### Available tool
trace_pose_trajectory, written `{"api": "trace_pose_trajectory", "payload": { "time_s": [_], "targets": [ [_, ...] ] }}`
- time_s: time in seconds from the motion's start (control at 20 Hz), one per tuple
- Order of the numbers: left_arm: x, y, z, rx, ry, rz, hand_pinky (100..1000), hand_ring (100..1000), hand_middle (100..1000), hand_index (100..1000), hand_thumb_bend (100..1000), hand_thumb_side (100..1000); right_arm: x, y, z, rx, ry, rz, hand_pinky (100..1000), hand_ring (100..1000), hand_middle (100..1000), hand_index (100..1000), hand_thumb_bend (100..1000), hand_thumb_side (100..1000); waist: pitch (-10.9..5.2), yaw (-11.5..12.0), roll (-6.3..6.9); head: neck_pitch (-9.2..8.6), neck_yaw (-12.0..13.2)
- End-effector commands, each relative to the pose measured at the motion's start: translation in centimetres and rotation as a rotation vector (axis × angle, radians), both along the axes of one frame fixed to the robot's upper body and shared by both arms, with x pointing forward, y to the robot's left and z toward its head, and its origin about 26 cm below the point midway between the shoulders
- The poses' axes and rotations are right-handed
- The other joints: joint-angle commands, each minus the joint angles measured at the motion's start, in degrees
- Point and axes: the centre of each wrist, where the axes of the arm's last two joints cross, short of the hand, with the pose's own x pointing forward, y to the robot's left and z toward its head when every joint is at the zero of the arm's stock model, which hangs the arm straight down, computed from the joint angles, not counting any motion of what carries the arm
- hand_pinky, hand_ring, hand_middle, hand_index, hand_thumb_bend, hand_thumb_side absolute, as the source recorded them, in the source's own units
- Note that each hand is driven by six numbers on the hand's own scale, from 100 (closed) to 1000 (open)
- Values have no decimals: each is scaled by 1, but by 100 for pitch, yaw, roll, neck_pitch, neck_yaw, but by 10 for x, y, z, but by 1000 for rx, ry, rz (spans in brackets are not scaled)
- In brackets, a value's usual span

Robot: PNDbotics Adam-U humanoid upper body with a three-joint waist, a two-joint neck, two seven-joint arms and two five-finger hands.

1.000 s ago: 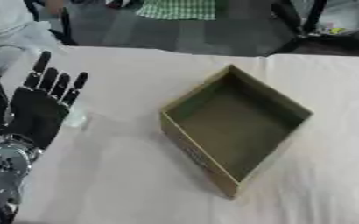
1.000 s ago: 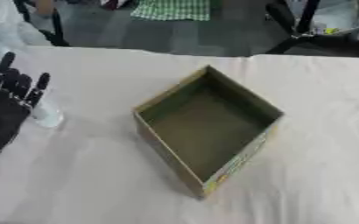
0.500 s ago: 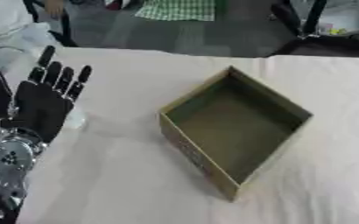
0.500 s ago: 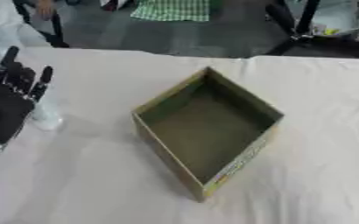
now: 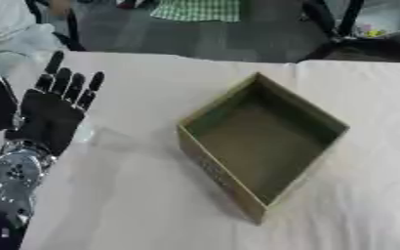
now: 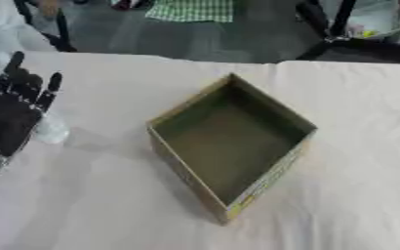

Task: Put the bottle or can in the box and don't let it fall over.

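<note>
Black left hand [image 5: 50,112] fingers spread, middle two bent, holding nothing, raised in front of a pale translucent bottle-like thing [image 6: 51,131] on the white cloth table [image 5: 135,195], likely lining up a grasp. Open olive cardboard box [image 5: 263,141] empty, well apart.

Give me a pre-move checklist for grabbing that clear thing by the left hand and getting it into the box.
1. Left hand open, fingers straight: not yet, half open with the middle two bent.
2. Nothing held yet: ok.
3. Clear object located, beside the left hand on the white table: ok.
4. Clear object is a bottle and upright: cannot tell, mostly hidden behind the hand.
5. Box open-topped and empty: ok.
6. Right hand out of the way: cannot tell, not in view.
</note>
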Motion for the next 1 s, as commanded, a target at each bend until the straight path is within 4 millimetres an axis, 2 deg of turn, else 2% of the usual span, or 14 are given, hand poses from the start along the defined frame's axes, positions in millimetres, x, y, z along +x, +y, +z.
{"api": "trace_pose_trajectory", "payload": {
  "time_s": [0.05, 1.0],
  "targets": [
    [0, 4, 7, 0, -28, 16, 651, 375, 268, 1000, 725, 716, -4, -4, 12, -20, -27, -12, 803, 738, 729, 870, 100, 670, -69, 3, -17, -88, 20],
    [4, 14, 6, -11, -27, 75, 650, 375, 268, 1000, 726, 716, -3, -4, 10, -23, -16, -13, 804, 738, 729, 871, 100, 679, -26, 1, -29, -158, 29]
  ]
}}
